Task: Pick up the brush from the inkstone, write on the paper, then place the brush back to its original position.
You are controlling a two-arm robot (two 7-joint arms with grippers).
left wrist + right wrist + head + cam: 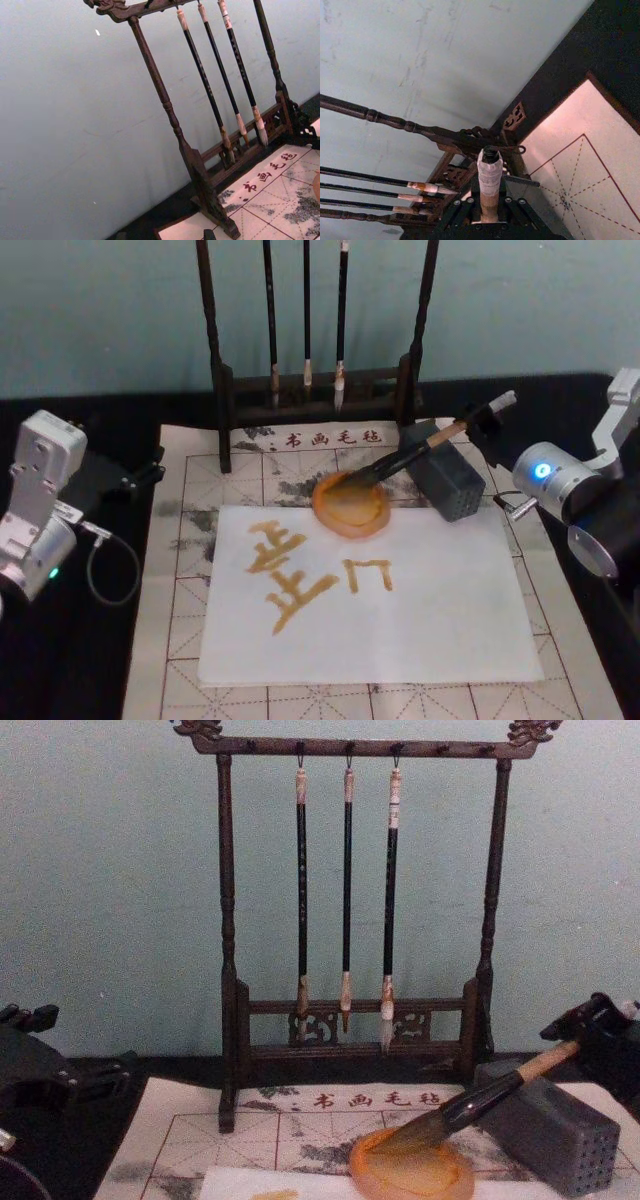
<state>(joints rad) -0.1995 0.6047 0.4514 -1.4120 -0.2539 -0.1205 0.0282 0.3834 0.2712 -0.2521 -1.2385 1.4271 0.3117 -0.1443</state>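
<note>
- Gripped near its whitish end cap by the right gripper (487, 419), fingers closed on the handle: the brush (400, 462), slanting down from behind and to the right of the inkstone (350, 508).
- Dark tuft resting in the inkstone, handle passing over the grey block (447, 478) just right of the inkstone.
- Lying in front of the inkstone, its far edge touching the dish: white paper (420, 630) bearing amber strokes (290, 575).
- Standing behind the inkstone: wooden brush rack (350, 920) with three thin brushes (345, 890) hanging upright.
- Spread under the inkstone and paper: gridded felt mat (190, 540).
- Parked well to the left of the inkstone, beyond the mat's edge: left gripper (140, 478), fingers open.
</note>
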